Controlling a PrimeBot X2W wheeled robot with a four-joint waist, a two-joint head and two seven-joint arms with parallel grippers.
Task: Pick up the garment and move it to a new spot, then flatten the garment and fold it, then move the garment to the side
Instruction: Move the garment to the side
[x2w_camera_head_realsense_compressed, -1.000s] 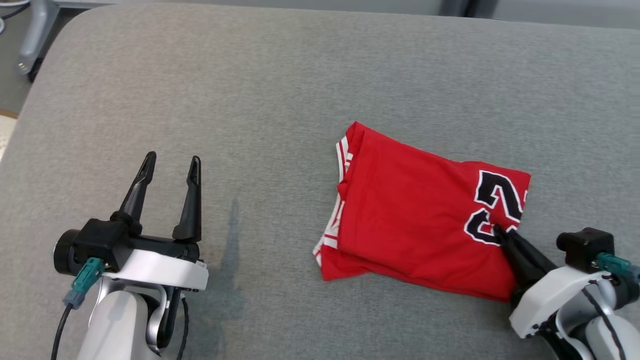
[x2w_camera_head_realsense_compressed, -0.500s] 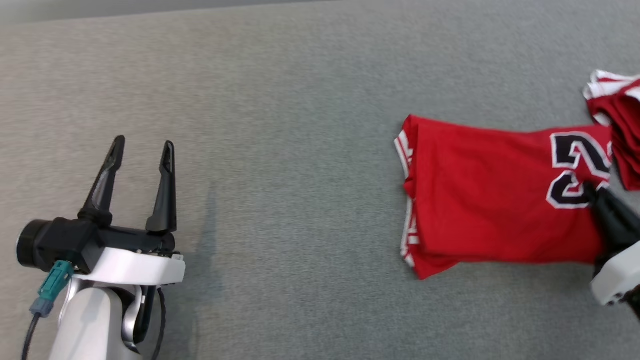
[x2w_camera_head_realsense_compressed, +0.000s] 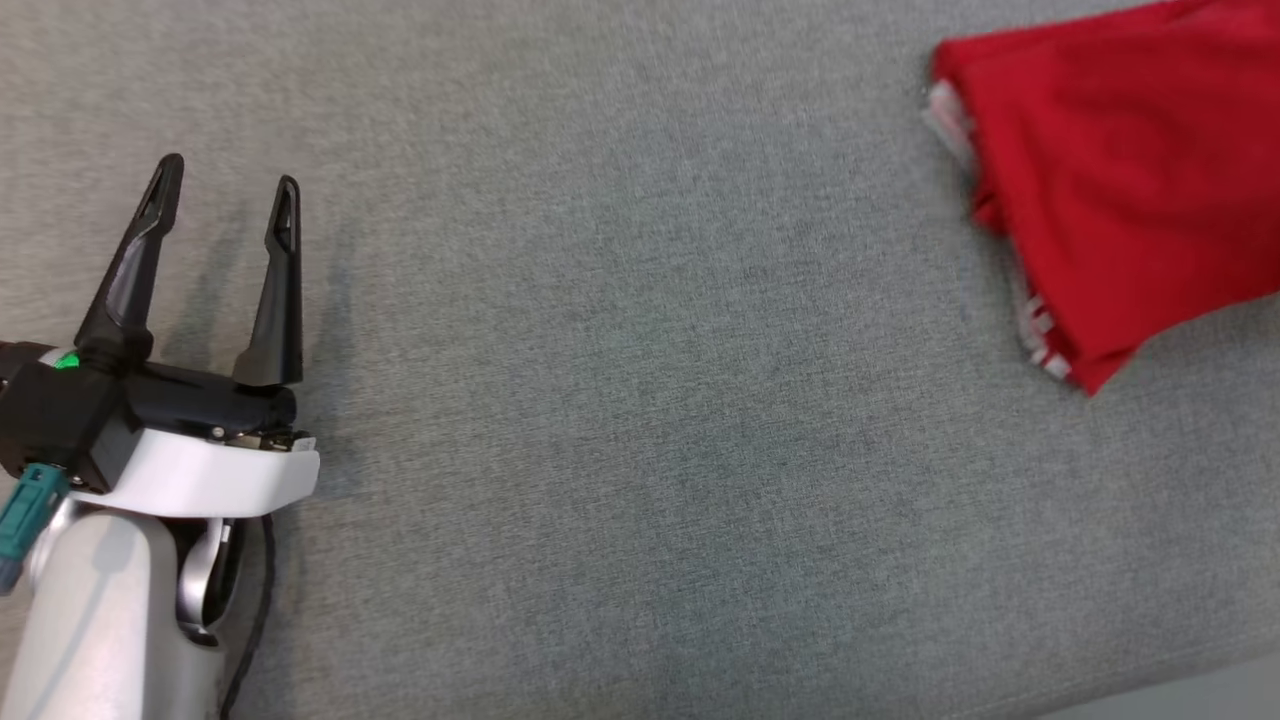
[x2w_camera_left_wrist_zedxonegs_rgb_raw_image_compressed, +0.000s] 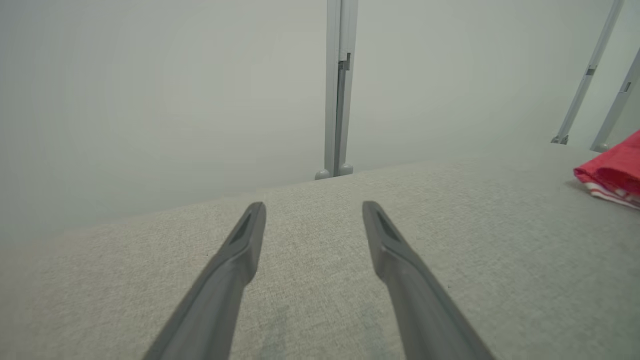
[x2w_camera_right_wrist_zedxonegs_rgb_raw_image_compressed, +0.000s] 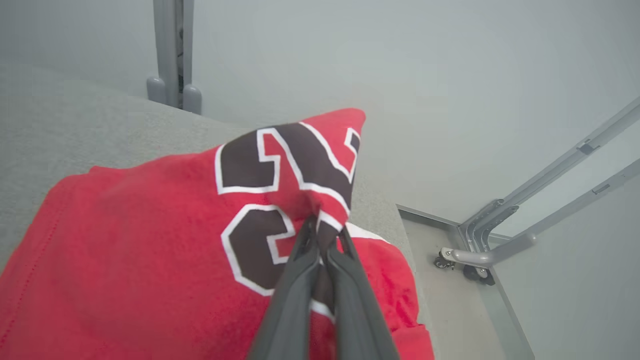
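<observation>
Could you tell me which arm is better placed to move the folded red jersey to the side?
Right. The right gripper is shut on the red jersey at its number print, while the left gripper stands open over the grey surface, well apart from the jersey.

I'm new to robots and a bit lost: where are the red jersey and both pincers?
red jersey (x2w_camera_head_realsense_compressed: 1120, 180): head view, on its plain red body.
left pincer (x2w_camera_head_realsense_compressed: 228, 172): head view, the gap between its open fingertips.
right pincer (x2w_camera_right_wrist_zedxonegs_rgb_raw_image_compressed: 325, 231): right wrist view, between fingertips shut on the jersey.
</observation>
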